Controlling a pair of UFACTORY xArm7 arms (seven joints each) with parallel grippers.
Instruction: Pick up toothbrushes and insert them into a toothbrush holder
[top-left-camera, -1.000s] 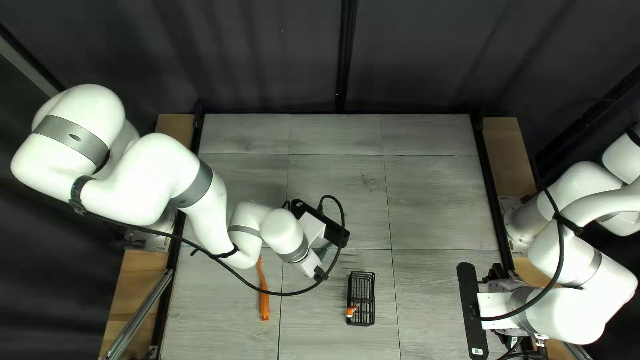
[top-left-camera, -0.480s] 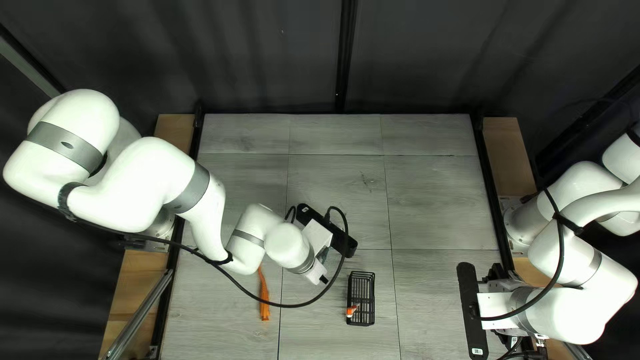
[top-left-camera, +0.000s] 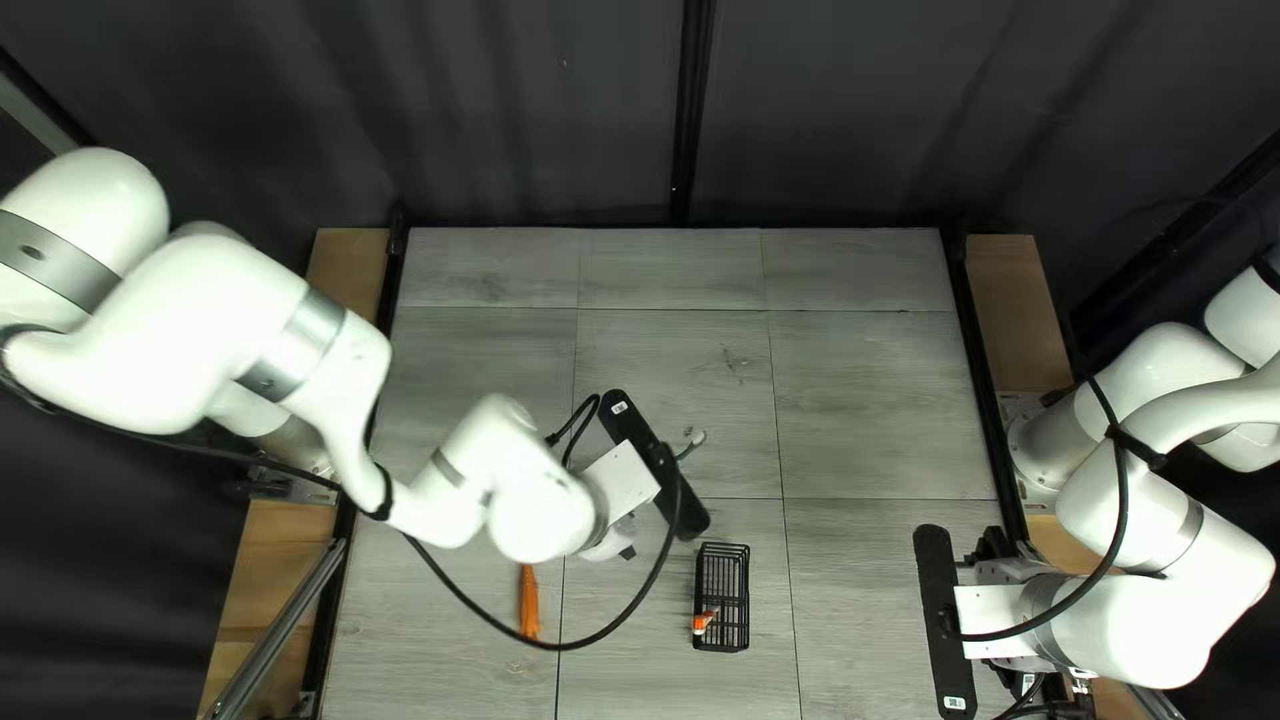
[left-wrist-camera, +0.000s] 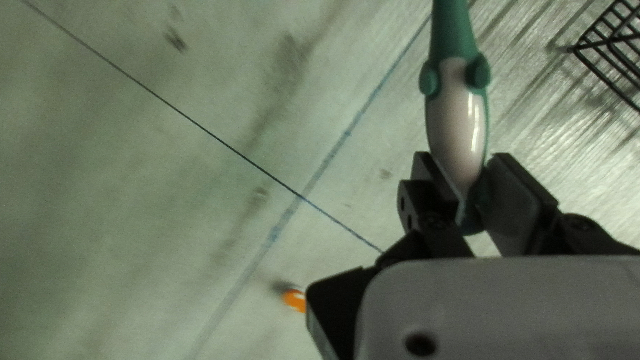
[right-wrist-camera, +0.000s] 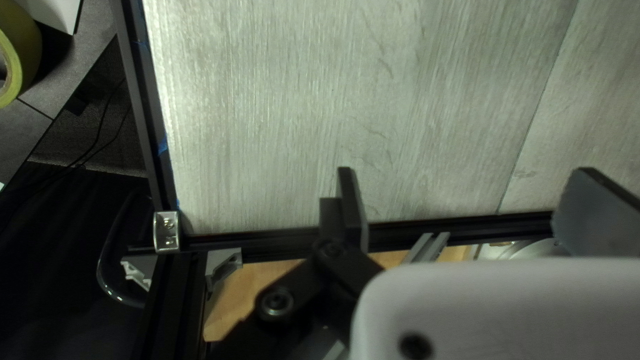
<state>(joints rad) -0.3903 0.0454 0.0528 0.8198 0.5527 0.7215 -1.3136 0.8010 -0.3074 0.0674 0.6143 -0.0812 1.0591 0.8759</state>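
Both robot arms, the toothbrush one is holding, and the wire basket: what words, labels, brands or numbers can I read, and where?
No text is readable.
White label on the left arm's black bar: too small.
White label on the right arm's black bar: too small.
Toothbrush, basket: none visible.

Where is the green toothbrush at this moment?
In the left wrist view, the green toothbrush is clamped between the fingers of the left gripper, above the table, with the black wire basket off to one side.
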